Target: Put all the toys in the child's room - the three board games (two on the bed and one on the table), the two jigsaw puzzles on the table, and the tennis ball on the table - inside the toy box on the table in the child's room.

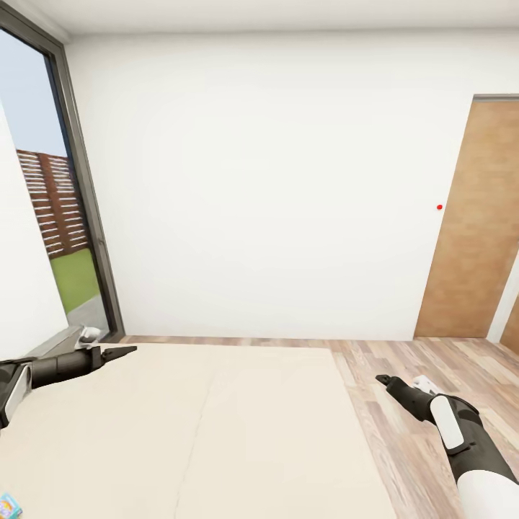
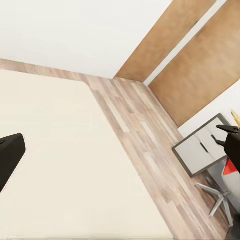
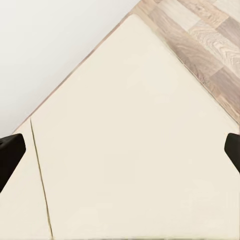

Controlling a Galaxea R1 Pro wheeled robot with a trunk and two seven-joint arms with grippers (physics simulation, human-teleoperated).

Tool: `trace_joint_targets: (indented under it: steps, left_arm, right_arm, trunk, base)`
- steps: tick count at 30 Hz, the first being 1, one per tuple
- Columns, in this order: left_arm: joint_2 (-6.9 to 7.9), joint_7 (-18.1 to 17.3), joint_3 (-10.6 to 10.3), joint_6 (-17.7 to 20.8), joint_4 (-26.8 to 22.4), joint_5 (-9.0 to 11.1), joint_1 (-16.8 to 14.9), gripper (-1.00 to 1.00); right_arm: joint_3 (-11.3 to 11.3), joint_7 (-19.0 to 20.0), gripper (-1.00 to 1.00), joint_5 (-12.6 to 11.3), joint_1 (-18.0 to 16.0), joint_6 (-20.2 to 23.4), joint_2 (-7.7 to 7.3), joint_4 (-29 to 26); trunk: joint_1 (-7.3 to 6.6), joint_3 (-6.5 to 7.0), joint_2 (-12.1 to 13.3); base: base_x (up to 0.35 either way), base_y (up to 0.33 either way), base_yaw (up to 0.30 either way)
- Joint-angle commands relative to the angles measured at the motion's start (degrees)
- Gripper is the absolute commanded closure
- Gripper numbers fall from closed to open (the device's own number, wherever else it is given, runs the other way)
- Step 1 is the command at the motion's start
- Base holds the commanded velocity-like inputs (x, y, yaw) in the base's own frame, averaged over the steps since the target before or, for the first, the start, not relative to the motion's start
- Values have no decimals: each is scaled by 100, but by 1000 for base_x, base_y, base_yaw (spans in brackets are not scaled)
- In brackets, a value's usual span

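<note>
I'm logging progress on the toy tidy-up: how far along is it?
Nothing looks done from here. The robot faces the bed, with both end effectors, left and right, hanging over it and holding nothing. Just a corner of one colourful box shows at the head view's lower edge. Collecting the toys and boxing them all appears still ahead.

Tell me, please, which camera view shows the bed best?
The head view: the bed lies across the lower frame, its far edge and one side meeting the wood floor, both arms over it. The left wrist view shows a mattress corner beside the floor; the right wrist view shows the mattress closer, with a seam.
</note>
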Motion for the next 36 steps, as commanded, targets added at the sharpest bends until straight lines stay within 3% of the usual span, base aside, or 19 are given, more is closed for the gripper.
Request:
trace_joint_targets:
  steps: [1, 36]
  left_arm:
    - [1, -12, 1, 59, 4, 20, -1, -100]
    - [1, -20, 2, 51, 4, 33, -1, -100]
  right_arm:
    - [-20, 28, -100, 17, -3, 34, 3, -5]
    - [-25, 32, -100, 16, -3, 40, 3, -7]
  trunk:
    - [2, -3, -5]
    - [2, -3, -5]
  base:
    - [0, 278, 0]
    - [0, 279, 0]
